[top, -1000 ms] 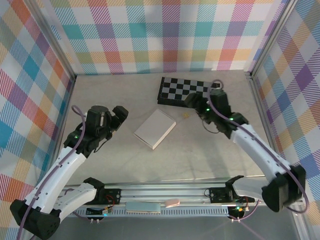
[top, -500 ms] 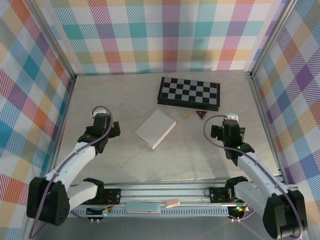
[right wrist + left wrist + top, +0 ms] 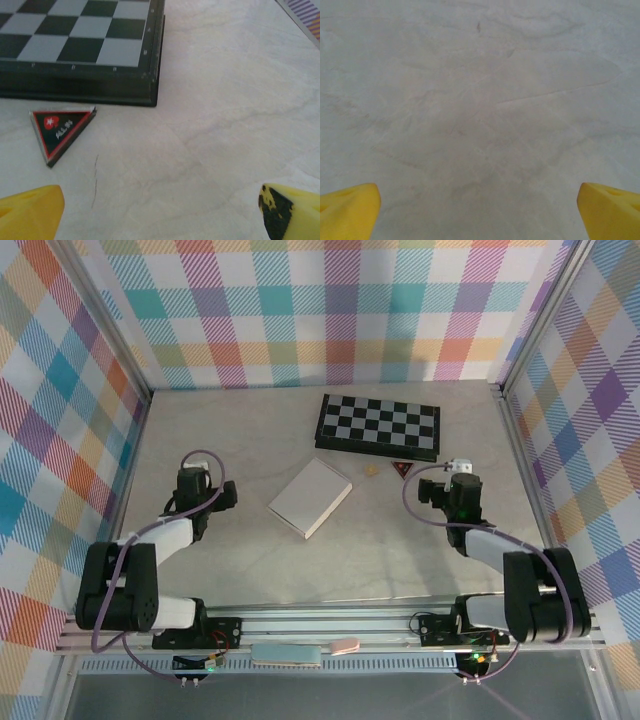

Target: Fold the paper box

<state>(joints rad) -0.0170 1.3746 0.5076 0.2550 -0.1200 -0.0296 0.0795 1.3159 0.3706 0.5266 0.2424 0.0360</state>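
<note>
Plainly, the box lay mid-table, well apart from both arms. The left gripper and right gripper stood wide and empty. A one-sided push would likely slide or crease the thin card. The triangle and chessboard crowded the right gripper's side, inviting a knock; bare table lay left and near.

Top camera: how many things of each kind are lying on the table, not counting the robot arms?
paper box: 1
chessboard: 1
black-and-red triangle: 1
small tan piece: 1
Total: 4
</note>
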